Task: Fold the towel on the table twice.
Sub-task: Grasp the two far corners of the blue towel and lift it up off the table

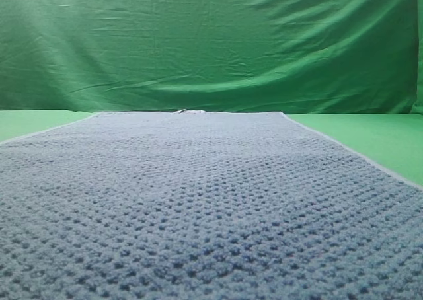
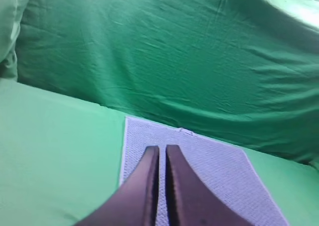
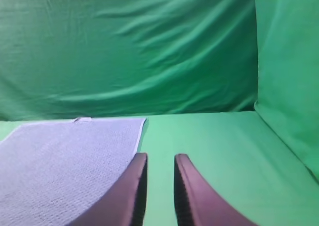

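The grey-blue waffle-knit towel (image 1: 198, 201) lies flat and unfolded on the bright-green table (image 1: 370, 135), its pale hem showing along both sides. Neither gripper shows in the exterior high view. In the left wrist view my left gripper (image 2: 162, 149) is empty, its dark fingers almost touching, above the towel (image 2: 214, 171) near its left hem. In the right wrist view my right gripper (image 3: 160, 157) is empty with a narrow gap between its fingers, above the bare table (image 3: 214, 151) just right of the towel's (image 3: 65, 156) right hem.
A wrinkled green cloth backdrop (image 1: 211, 49) hangs behind the table's far edge and wraps around the right side (image 3: 289, 61). A small tag (image 2: 186, 132) sits at the towel's far hem. Bare table (image 2: 60, 151) lies left of the towel.
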### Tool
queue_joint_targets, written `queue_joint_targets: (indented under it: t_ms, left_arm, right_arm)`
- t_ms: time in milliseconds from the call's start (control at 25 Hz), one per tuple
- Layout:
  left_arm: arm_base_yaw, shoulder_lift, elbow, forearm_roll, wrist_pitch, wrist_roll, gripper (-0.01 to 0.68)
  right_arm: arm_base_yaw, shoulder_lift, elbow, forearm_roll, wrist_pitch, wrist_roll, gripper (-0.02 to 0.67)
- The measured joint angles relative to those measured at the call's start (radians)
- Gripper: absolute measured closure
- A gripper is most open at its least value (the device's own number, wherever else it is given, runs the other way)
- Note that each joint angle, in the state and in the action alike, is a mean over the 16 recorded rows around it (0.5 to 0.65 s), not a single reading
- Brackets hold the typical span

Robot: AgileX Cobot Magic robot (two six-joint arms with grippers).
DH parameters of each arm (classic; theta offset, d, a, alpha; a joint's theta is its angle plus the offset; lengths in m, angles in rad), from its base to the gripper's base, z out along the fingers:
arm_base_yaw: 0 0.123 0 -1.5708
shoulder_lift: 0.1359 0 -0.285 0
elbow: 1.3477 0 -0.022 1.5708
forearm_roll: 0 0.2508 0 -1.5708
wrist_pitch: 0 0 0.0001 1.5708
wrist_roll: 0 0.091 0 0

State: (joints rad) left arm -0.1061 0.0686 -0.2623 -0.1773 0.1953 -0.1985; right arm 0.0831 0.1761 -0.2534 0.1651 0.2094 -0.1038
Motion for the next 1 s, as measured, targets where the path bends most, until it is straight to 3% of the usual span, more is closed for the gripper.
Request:
queue_joint_targets:
  t_ms: [560,1000]
  left_arm:
    - [0.0,0.127,-0.141,-0.07,0.142,0.081,0.626]
    - [-0.018,0.494,-0.341,-0.085,0.376,0.298,0.626]
  right_arm:
    - [0.014,0.323,-0.158,0.058,-0.019,-0.039,0.545]
    - [0.033,0.625,-0.427,0.073,0.252,-0.141,0.581]
